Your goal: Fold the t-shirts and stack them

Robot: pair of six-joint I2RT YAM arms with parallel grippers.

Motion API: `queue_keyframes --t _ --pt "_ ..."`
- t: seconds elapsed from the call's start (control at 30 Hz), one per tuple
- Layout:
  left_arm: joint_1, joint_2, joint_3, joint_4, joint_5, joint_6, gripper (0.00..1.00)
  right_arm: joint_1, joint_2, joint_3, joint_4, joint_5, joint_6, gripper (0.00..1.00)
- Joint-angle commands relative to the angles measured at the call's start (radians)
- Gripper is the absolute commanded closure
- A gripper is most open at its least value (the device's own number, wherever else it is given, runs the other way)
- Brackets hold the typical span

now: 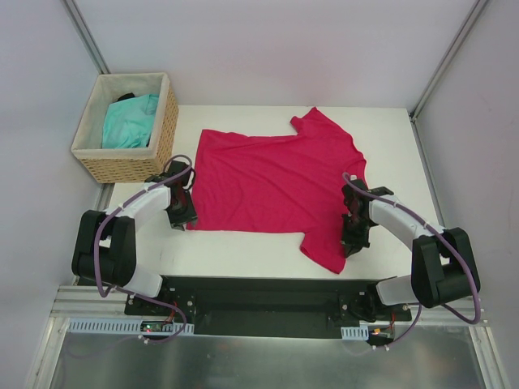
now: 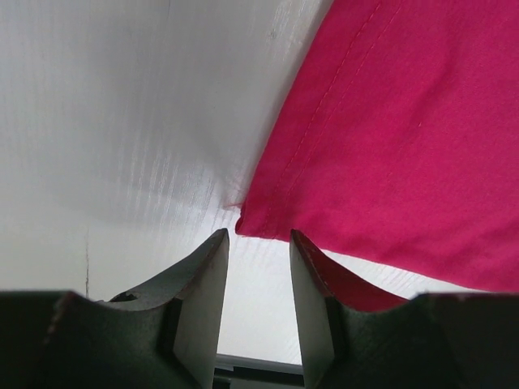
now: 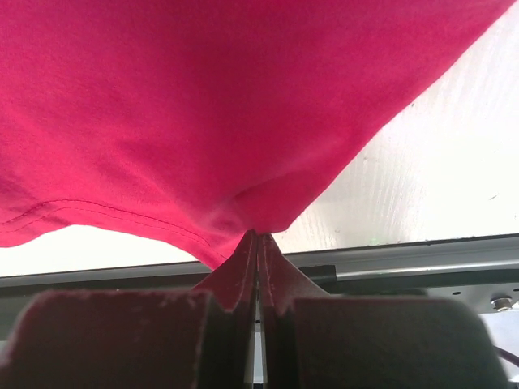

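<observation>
**One corner pinched, the other hand waiting**

My right gripper (image 3: 258, 237) is clamped tight on the crimson-pink t-shirt (image 1: 272, 190). The fingers are pressed together with no gap, and the fabric is drawn to a small peak at their tips. This grip is well apart from the wicker basket (image 1: 130, 168), across the whole width of the shirt from it. It seems to be near a sleeve, though from my wrist I cannot tell sleeve from shoulder.

My left gripper (image 2: 258, 237) is narrowly parted and holds nothing, with bare white table (image 1: 243, 251) showing between the fingers. It sits near the basket, just on the near side of its front wall. The shirt's stitched corner lies just ahead of the fingertips, and a bit of red shows beside the outer face of one finger.

The crimson-pink t-shirt is spread mostly flat on the table, to the right of the basket. The turquoise t-shirt (image 1: 130, 121) lies crumpled inside the basket.
</observation>
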Motion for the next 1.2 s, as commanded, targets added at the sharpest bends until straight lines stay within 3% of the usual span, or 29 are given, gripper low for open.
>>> queue_keyframes --t 0.0,1.03,1.17 --pt "-0.004 0.002 -0.008 0.023 0.013 0.004 0.65 0.005 -0.035 0.039 -0.053 0.023 -0.009 0.99" --pt "-0.003 0.020 -0.052 0.091 0.024 0.003 0.67 0.006 -0.029 0.091 -0.093 0.064 -0.038 0.99" --pt "-0.003 0.029 -0.044 0.092 0.024 0.009 0.76 0.005 -0.032 0.091 -0.096 0.068 -0.036 0.99"
